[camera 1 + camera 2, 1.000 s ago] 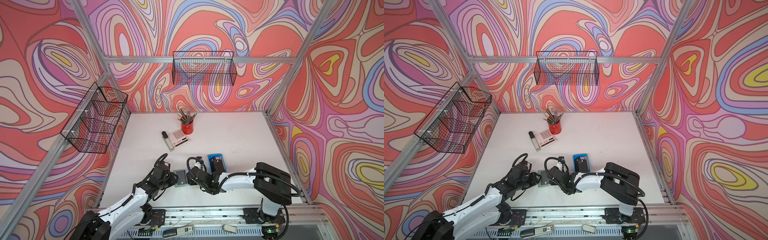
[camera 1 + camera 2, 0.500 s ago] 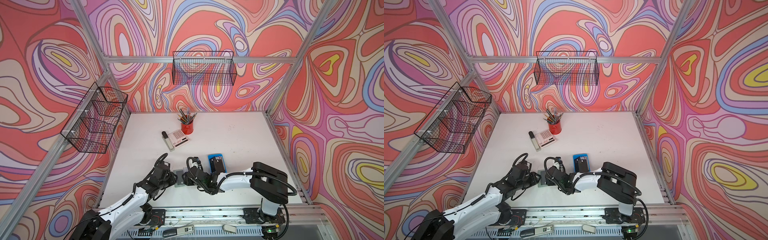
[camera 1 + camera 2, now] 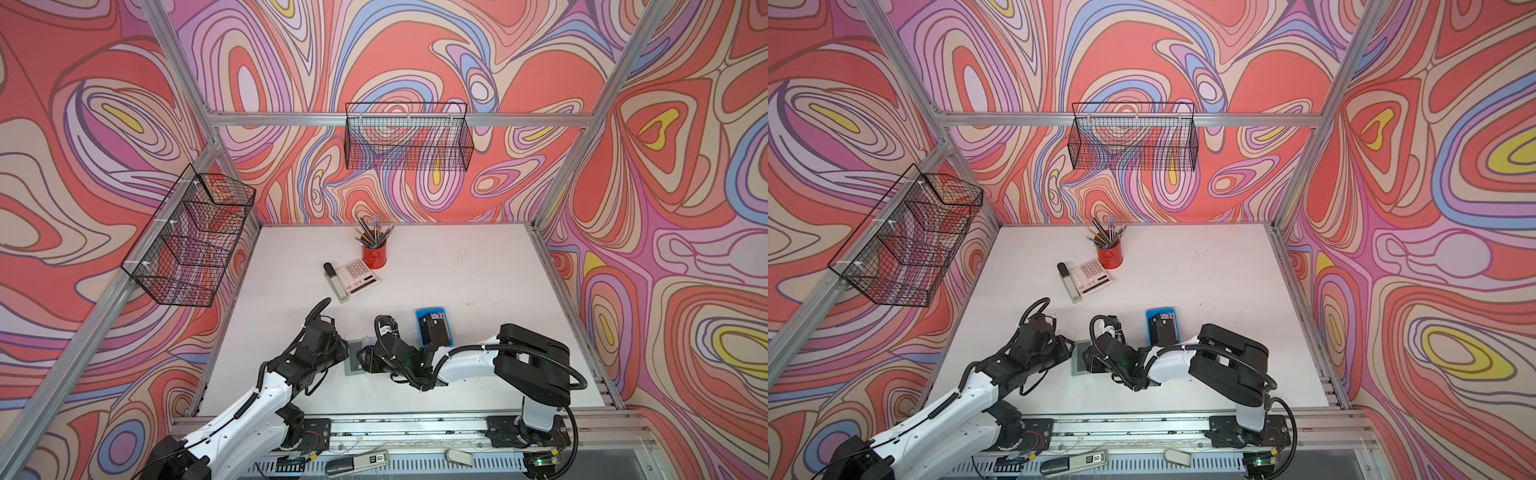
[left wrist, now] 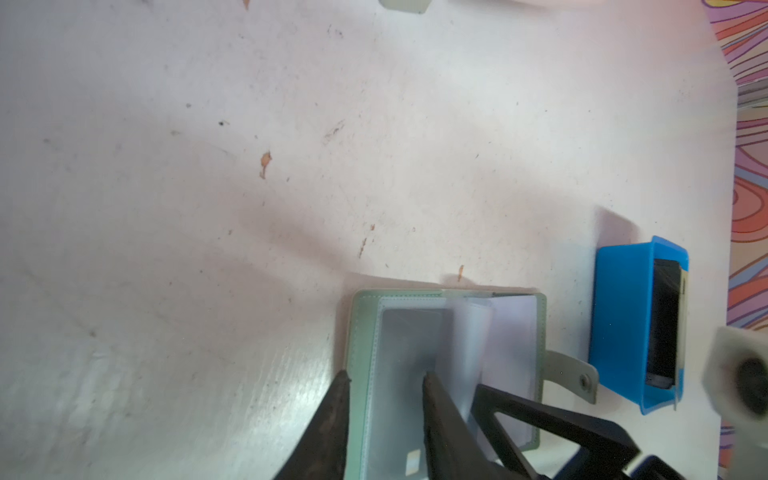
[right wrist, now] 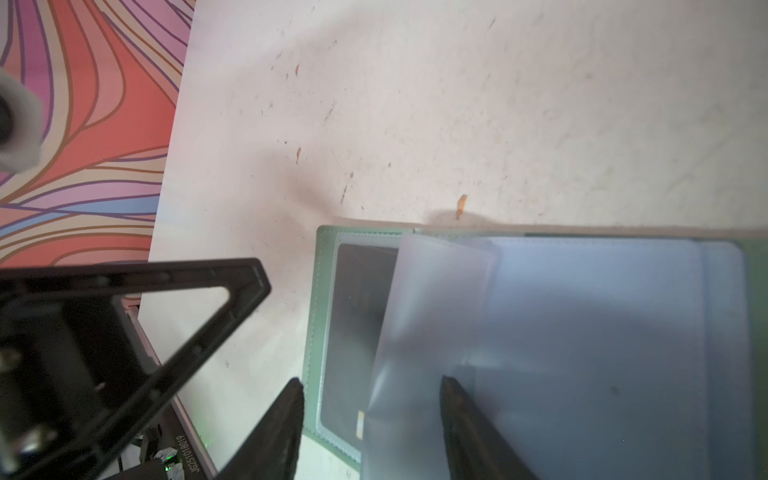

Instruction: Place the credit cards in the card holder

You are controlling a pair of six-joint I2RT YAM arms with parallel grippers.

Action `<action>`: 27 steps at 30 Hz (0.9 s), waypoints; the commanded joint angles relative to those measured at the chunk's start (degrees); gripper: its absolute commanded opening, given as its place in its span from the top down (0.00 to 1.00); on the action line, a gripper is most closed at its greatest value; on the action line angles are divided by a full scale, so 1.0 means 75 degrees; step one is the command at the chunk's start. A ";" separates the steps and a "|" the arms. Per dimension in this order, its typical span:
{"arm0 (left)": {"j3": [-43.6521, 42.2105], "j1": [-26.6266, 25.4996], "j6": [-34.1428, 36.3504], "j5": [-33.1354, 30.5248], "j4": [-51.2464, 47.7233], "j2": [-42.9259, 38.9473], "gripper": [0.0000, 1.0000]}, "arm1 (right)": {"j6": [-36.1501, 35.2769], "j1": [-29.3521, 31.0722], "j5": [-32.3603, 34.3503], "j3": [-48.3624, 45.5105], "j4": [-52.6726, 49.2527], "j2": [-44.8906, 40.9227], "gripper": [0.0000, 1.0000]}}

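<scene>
Left gripper (image 4: pixel 384 374) is sitting narrow, right gripper (image 5: pixel 370 380) wider, neither clamping; closing could be creasing the loose sleeve (image 5: pixel 436 299) of the card holder (image 4: pixel 360 332).

Card holder (image 3: pixel 354 361) left of tray (image 3: pixel 430 311) w/ cards (image 3: pixel 435 332).

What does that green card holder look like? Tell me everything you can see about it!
The card holder is a pale green, leather-looking little book with stitched edges, lying open and flat on the white table, beside the blue tray. Inside are clear plastic sleeves; one curls up, and a dark card shows in another. A tab with a snap button sticks out one side. The left gripper and right gripper hang open over it; whether they touch it I cannot tell.
</scene>
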 commanded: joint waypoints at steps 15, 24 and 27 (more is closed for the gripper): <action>0.0540 0.0060 0.0237 0.2265 0.2364 0.2452 0.77 | 0.0189 0.0069 -0.0221 -0.0282 0.0578 0.0311 0.50; 0.0312 0.0065 0.0073 0.1803 0.2400 0.3009 0.79 | 0.0102 0.0067 -0.0071 -0.0293 0.0425 0.0076 0.51; 0.0161 0.0065 0.0017 0.1591 0.2501 0.3106 0.79 | 0.0010 0.0068 -0.0030 -0.0307 0.0374 -0.0126 0.50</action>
